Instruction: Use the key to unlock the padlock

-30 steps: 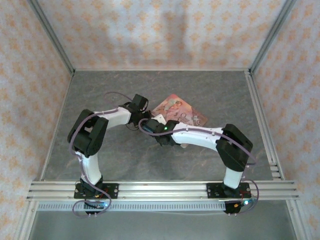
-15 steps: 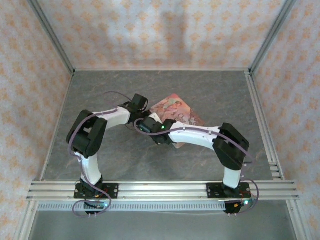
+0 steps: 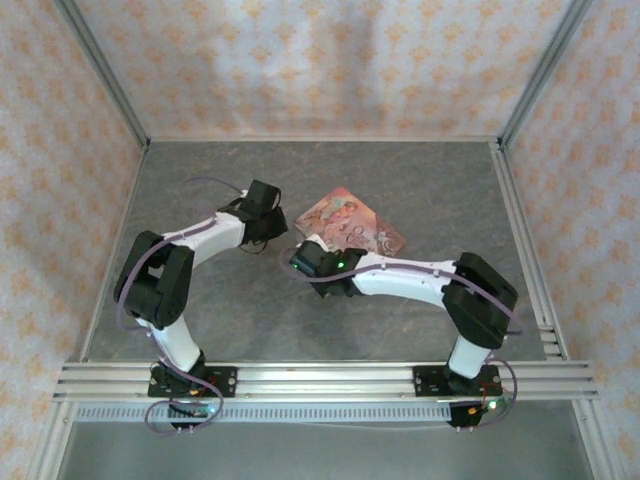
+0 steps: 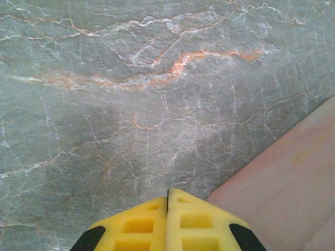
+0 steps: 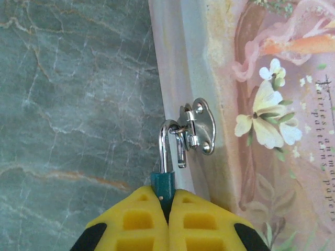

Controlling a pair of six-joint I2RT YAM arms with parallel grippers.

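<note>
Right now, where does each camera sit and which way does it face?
Top external: above, behind the bases, facing down on table, both arms, pink box.
Left wrist: down past shut left hand at table, box edge.
Right wrist: down past right hand, shut on padlock at the box's hasp.
Shared: both wrist views catch the box.

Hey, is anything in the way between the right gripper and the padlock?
Nothing visible does. The right gripper is shut directly on the padlock, on its blue-green body. The shackle is hooked through the metal hasp on the pink box.
</note>
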